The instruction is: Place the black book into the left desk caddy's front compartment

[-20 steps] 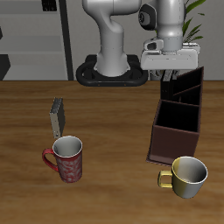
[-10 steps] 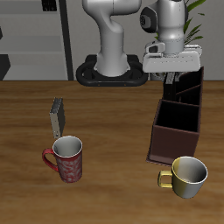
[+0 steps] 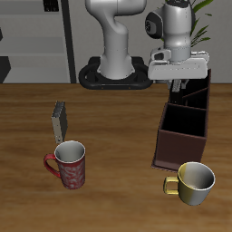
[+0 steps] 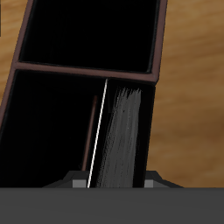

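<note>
Down goes the gripper (image 3: 180, 85) into the desk caddy (image 3: 186, 122), the black book (image 4: 121, 131) standing on edge in a compartment beneath it, apparently still held though finger spacing is hidden, so next comes checking it's the front compartment.

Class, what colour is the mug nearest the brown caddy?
Pale yellow: the mug, clearest in the exterior view.

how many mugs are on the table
2: a red patterned mug near the front edge beside the small grey book, and a yellow mug in front of the brown caddy.
</note>
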You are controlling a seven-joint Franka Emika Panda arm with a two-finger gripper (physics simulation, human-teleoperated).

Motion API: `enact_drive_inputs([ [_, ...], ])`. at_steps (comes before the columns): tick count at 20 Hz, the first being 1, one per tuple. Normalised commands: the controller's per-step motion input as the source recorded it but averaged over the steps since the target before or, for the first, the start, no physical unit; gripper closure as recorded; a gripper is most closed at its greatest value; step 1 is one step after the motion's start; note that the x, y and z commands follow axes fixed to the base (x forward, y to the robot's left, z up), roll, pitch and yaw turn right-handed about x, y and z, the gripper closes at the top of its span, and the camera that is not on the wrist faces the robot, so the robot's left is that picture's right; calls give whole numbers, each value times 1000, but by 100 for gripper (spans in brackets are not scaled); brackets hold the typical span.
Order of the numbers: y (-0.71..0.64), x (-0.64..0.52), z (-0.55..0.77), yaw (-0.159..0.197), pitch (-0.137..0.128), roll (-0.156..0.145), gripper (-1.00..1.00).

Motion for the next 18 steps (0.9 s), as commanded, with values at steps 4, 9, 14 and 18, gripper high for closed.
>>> enact_drive_inputs([
  [4, -6, 0, -117, -6, 17, 4, 100],
  [9, -8, 0, -151, -7, 19, 7, 100],
  [14, 32, 23, -157, 6, 21, 11, 100],
  [18, 27, 10, -76, 2, 14, 12, 100],
])
